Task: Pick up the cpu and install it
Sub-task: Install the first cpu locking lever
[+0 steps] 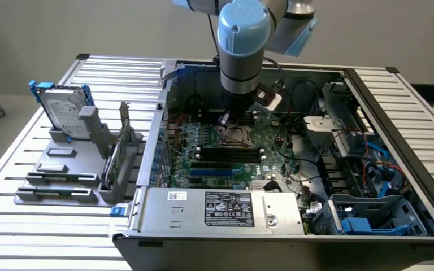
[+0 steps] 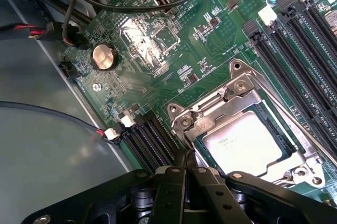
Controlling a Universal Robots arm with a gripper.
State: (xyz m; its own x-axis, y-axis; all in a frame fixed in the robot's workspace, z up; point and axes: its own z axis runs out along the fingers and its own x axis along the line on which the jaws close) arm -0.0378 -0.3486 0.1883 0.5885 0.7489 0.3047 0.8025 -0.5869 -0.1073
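Observation:
The cpu [image 2: 246, 148], a flat square chip with a dull silver top, lies flat inside the metal-framed socket [image 2: 210, 111] on the green motherboard [image 2: 158, 40]. The socket's frame surrounds it. My gripper [image 2: 185, 156] hangs just beside the socket's corner, its two black fingers pressed together with nothing between them. In the exterior view the gripper [image 1: 227, 119] reaches down into the open computer case, directly over the socket [image 1: 238, 136].
Black memory slots [image 2: 295, 61] run along one side of the socket and more sit by the gripper. A coin battery [image 2: 103, 57] and black cables [image 2: 79, 3] are nearby. A hard drive with blue bracket [image 1: 64, 110] stands on a grey rack at the exterior view's left. The power supply [image 1: 221, 212] is at the case front.

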